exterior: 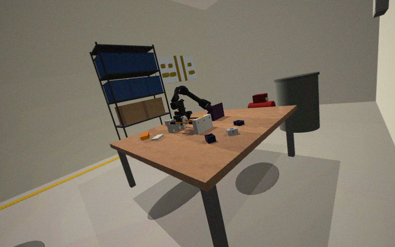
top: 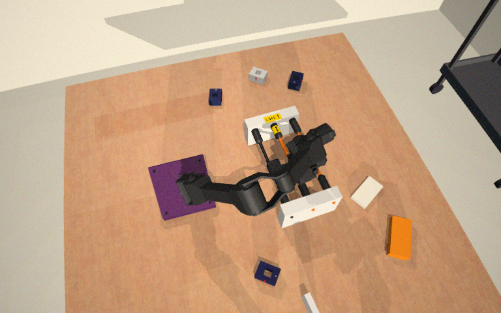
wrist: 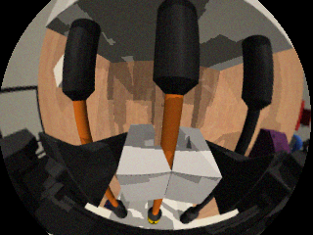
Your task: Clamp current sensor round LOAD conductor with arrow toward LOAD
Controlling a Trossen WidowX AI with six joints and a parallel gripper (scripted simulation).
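Clasps pale split-core sensor [exterior: 185, 119] [wrist: 147, 182] in end effector [top: 295, 167] [exterior: 182, 118] [wrist: 164, 139], round middle orange LOAD conductor [top: 283, 145] [wrist: 169, 119], right of centre on bench [top: 121, 258] [exterior: 174, 154]; looks placed and nearly closed, cannot confirm arrow or latch, has yet to let go

Wood-grained tabletop [top: 121, 243] [exterior: 186, 157]; matt black arm [top: 251, 197] [exterior: 190, 95]; smooth grey sensor [wrist: 193, 168].

orange cond. [top: 283, 147] [wrist: 171, 122], yel. load label [top: 272, 118] w/ blk text, purple plate [top: 177, 195] [exterior: 216, 111].
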